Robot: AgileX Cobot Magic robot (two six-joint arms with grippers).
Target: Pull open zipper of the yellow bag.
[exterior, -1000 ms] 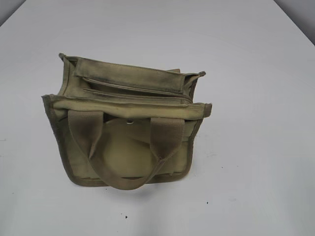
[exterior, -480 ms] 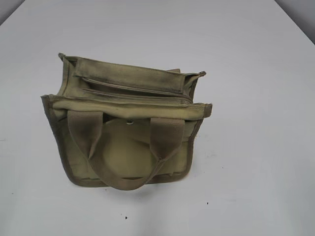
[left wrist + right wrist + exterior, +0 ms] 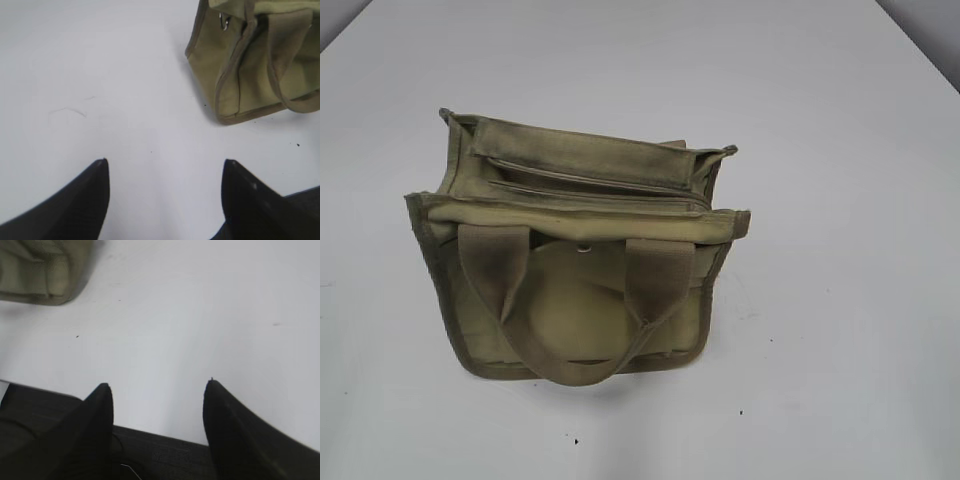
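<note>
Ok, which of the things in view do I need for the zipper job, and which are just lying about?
For the job:
- bag
- zipper along its top
- left gripper, open, holding nothing
- right gripper, open, holding nothing

Lying about:
- nothing else; only the white table, with a few dark specks

A plain white counter [image 3: 840, 200] carries a single thing: the yellow bag [image 3: 575, 300], standing near its middle. A few tiny dark specks [image 3: 576, 440] dot the surface just beside the bag's near edge.
</note>
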